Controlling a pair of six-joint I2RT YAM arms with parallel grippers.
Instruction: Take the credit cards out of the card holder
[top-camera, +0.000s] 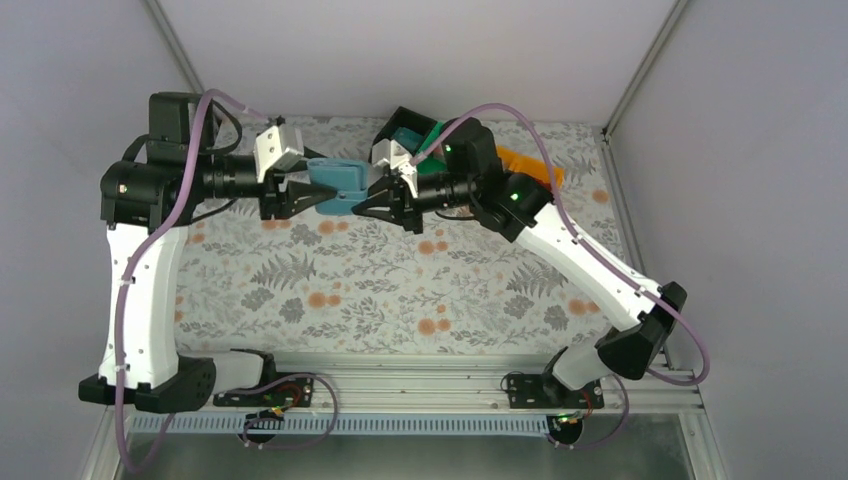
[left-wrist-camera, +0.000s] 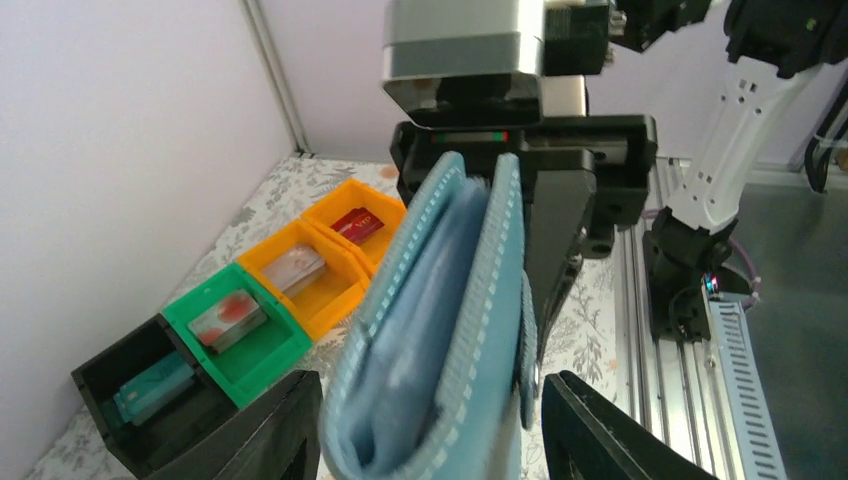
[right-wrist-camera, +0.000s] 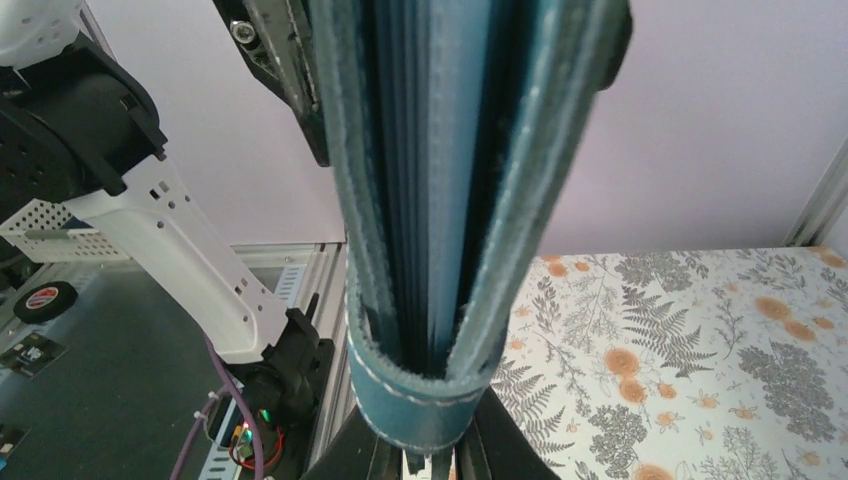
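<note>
The left arm (top-camera: 140, 290) and right arm (top-camera: 590, 265) share white moulded links and black cylindrical joint housings. A lilac cable (top-camera: 120, 340) runs along each, looping loose near the base. Small green lights (top-camera: 513, 197) glow on the right arm's joints. The left hand (top-camera: 300, 193) and right hand (top-camera: 378, 197) are black and angular, each topped by a pale camera block (top-camera: 277, 147).

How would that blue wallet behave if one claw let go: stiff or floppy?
Probably fairly stiff: the card holder looks like stitched fabric, its layers keeping their shape as it stands out from the right gripper. Likely light, since it hangs mid-air on a fingertip pinch. Unlikely to slip; its surface looks matte and fuzzy.
</note>
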